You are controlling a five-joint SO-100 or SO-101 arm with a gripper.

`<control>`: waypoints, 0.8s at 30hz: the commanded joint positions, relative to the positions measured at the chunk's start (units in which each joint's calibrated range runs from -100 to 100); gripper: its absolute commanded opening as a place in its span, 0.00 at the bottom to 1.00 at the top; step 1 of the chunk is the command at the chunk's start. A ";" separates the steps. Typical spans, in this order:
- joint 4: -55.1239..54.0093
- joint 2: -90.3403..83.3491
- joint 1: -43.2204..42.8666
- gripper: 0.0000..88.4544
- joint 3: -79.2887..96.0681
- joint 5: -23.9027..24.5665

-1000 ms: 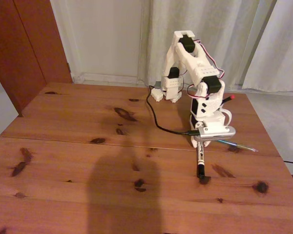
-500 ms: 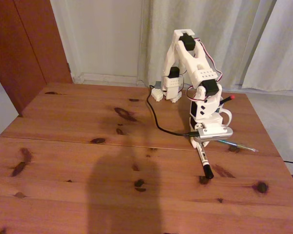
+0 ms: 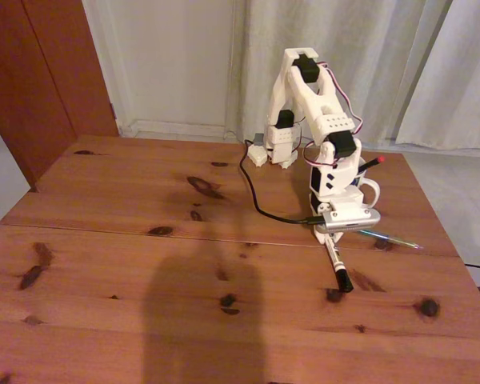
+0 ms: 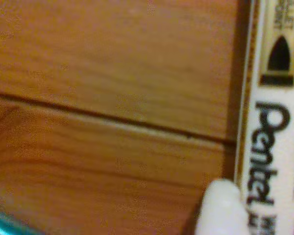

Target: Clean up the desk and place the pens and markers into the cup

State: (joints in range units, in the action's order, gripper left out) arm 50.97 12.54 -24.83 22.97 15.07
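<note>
On the right of the desk (image 3: 144,240) my gripper (image 3: 329,237) points down and is shut on the white marker (image 3: 337,262), whose black cap slants toward the front right just above the wood. In the wrist view the marker (image 4: 272,147) runs up the right edge, with a white fingertip (image 4: 219,208) pressed against it. The cup (image 3: 374,190) stands behind the arm, mostly hidden; its white handle shows. The black pen with the red end (image 3: 374,162) sticks out of it. The teal pen (image 3: 390,238) lies on the desk right of the gripper, and in the wrist view the teal pen (image 4: 0,224) shows at the bottom left.
The arm's base (image 3: 276,148) stands at the back of the desk, and a black cable (image 3: 260,204) loops from it to the wrist camera. The desk's right edge is close to the teal pen. White curtains hang behind.
The marker's capped end has swung from pointing straight forward to slanting right. The gripper has stayed at about the same height with the marker in it.
</note>
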 commanded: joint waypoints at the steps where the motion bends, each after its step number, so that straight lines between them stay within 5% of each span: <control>1: -0.01 -8.36 0.74 0.01 2.19 -0.56; 24: -0.01 -43.78 0.02 0.01 26.62 -5.85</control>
State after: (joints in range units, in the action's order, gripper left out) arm 51.06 -24.75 -24.68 48.11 10.04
